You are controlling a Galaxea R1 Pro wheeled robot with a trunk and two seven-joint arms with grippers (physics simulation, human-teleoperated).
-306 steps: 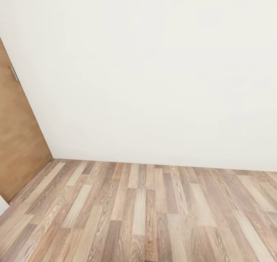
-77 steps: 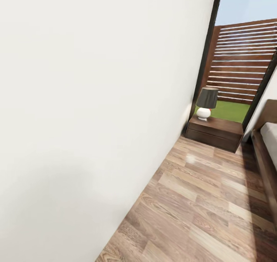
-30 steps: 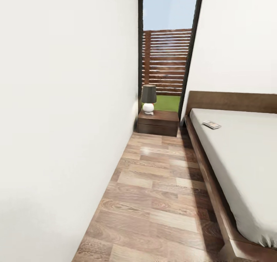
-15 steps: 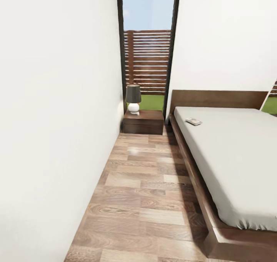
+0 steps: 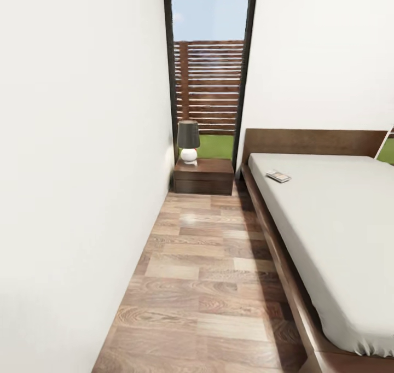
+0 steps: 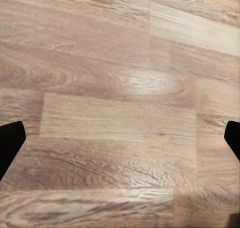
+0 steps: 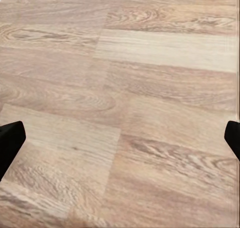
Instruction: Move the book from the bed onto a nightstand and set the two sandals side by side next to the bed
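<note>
The book (image 5: 278, 175) lies flat on the bare grey mattress of the bed (image 5: 334, 220), in the right half of the head view a little above the middle, near the mattress's left edge and close to the headboard (image 5: 312, 141). Its cover is too small to read from here. The bed fills the right side of the frame, its dark wood frame running down toward the lower right corner.

Just left of the headboard, past a narrow gap of floor, stands the nightstand (image 5: 204, 176), a low dark-brown cabinet near the centre of the frame, set against the white wall (image 5: 82, 170) that takes up the whole left side. On its top, toward its left end, sits a lamp (image 5: 188, 141) with a round white base and a dark shade. Behind it rises a tall dark-framed window (image 5: 209, 61) at the top centre, showing sky, a slatted fence and a strip of grass. A second white wall stands behind the headboard.

The wood-plank floor (image 5: 208, 285) runs up the aisle between wall and bed.

My left gripper (image 6: 120, 138) hangs over bare planks, its dark fingertips (image 6: 10, 140) at opposite edges of the left wrist view, spread wide with nothing between them. My right gripper (image 7: 120, 138) is likewise spread wide over planks, holding nothing.
</note>
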